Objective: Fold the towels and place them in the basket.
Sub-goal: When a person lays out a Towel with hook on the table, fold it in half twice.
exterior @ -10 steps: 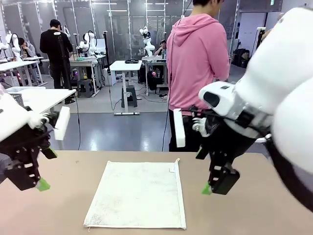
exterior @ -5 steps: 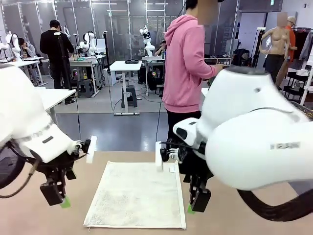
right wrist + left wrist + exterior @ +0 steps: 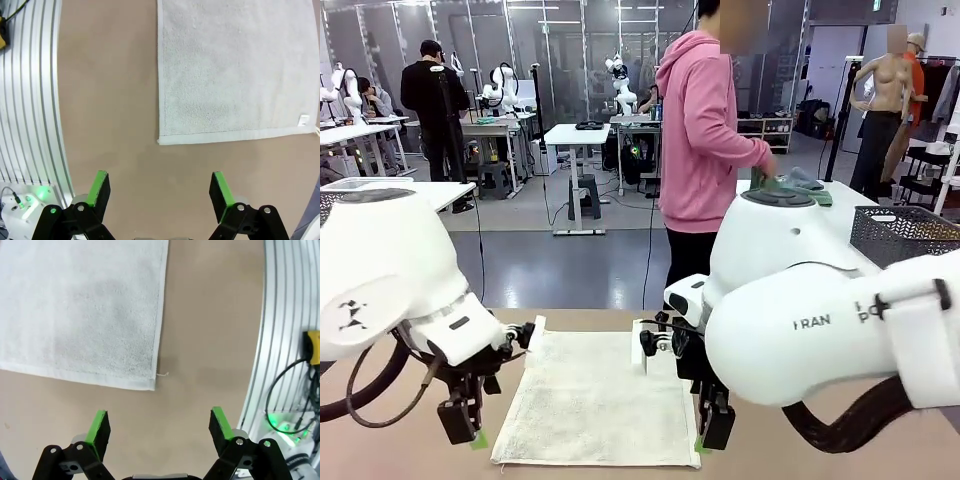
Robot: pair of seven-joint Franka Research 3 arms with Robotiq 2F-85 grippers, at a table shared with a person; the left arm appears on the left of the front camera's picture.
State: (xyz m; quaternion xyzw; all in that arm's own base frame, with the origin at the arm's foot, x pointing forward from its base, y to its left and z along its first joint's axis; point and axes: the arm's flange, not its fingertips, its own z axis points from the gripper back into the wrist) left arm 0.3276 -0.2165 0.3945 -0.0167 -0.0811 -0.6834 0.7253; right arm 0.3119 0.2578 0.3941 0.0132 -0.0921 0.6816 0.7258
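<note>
Towel [image 3: 595, 395] of off-white terry, rectangular and hemmed, lies flat on the smooth brown desk [image 3: 210, 340], while the left gripper [image 3: 160, 422] and right gripper [image 3: 159, 182] hold their jaws open and empty.

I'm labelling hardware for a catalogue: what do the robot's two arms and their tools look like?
Both arms are bulky, rounded white shells: the left arm bears a small black running-figure mark, the right arm grey lettering, with a thick black cable looping beneath it. The left tool and right tool are black, two-fingered, with green pads.
</note>
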